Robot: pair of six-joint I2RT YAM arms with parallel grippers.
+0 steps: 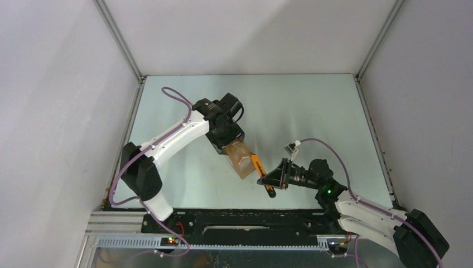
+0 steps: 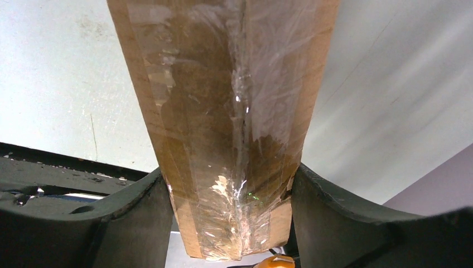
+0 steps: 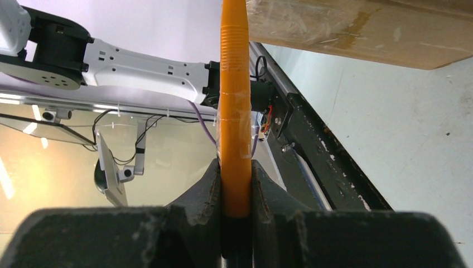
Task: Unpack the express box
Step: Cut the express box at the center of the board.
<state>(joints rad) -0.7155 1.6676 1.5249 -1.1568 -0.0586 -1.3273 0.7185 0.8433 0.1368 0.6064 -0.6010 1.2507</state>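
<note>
The left gripper is reaching over the middle of the bench and is clamping the express box between widely spread jaws, one finger pressing on each of the box's long sides. In the left wrist view its dark fingers are hugging both flanks of the express box, whose brown cardboard face is showing a seam running down the middle under wrinkled, shiny clear tape. The box is sitting at a slant near the centre of the bench and appears to be hanging slightly clear of the surface, though its underside is staying hidden. The right gripper is coming in from the right with its jaws pinched tight on the slim orange utility knife. In the right wrist view the right gripper is squeezing the knife by its lower body, the orange shaft is pointing up past the corner of the express box, and the tip is running out of the picture. From above, the knife is lying just beside the box's right edge; whether the blade is touching the cardboard cannot be told.
</note>
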